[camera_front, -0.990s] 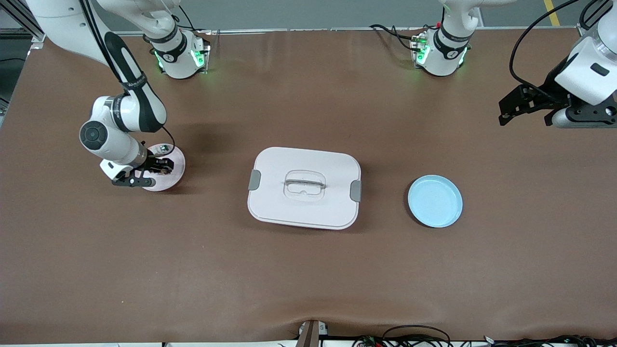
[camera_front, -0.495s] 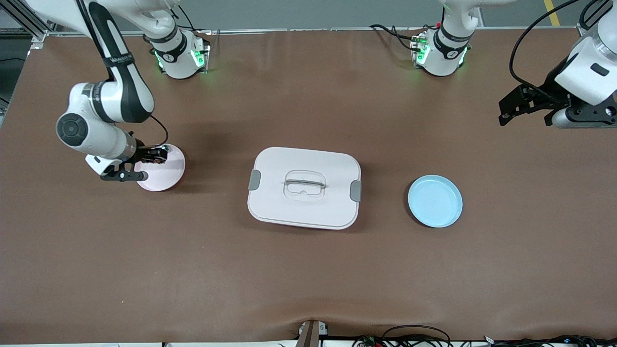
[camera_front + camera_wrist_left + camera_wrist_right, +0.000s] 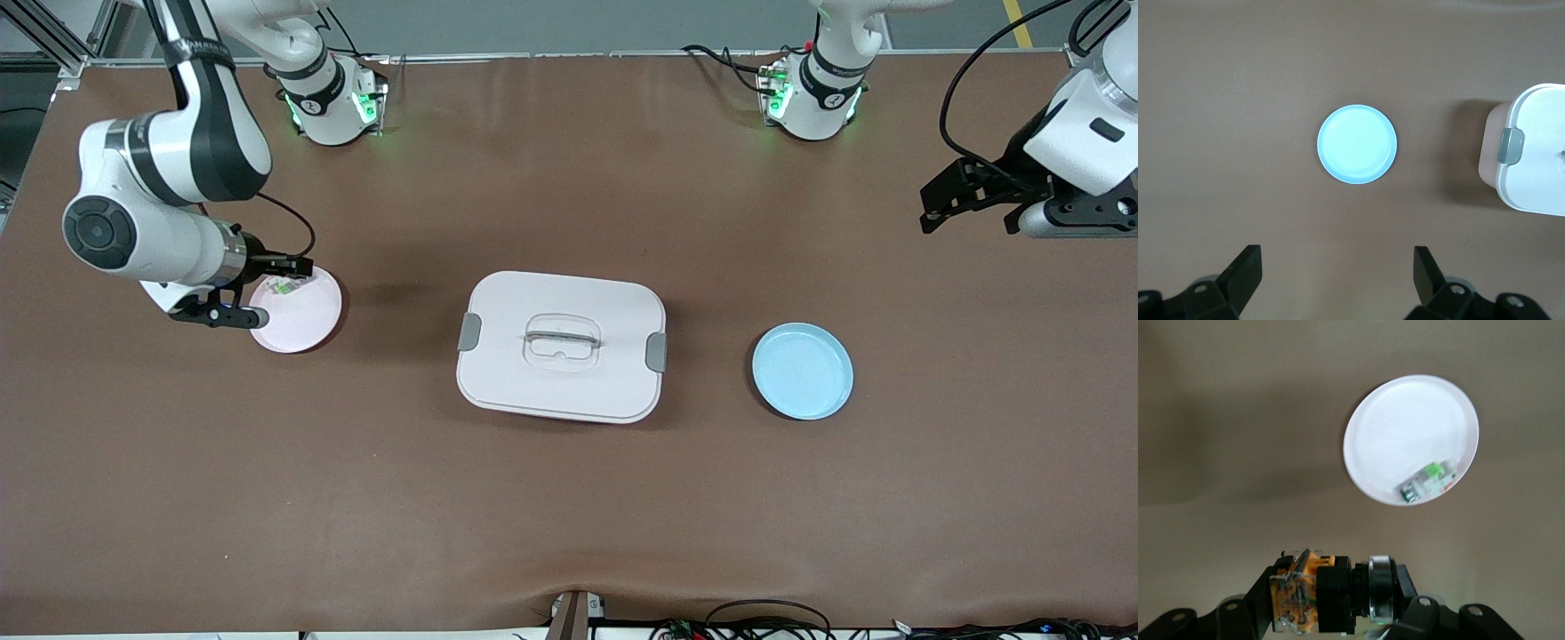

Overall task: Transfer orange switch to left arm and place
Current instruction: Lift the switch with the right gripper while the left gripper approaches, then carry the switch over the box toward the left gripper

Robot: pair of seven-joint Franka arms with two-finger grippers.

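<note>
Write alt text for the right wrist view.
The right pincer is shut on the orange switch, raised above the brown table. Below lies a white plate with a small green-and-silver piece near its rim.

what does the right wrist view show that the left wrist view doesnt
Only the right wrist view: the right gripper shut on the orange switch, above the pink plate with a small green-and-silver piece left on it.
Only the left wrist view: the left gripper with fingers open, over the blue plate, and the box beside that plate.
Both: the brown table.
</note>
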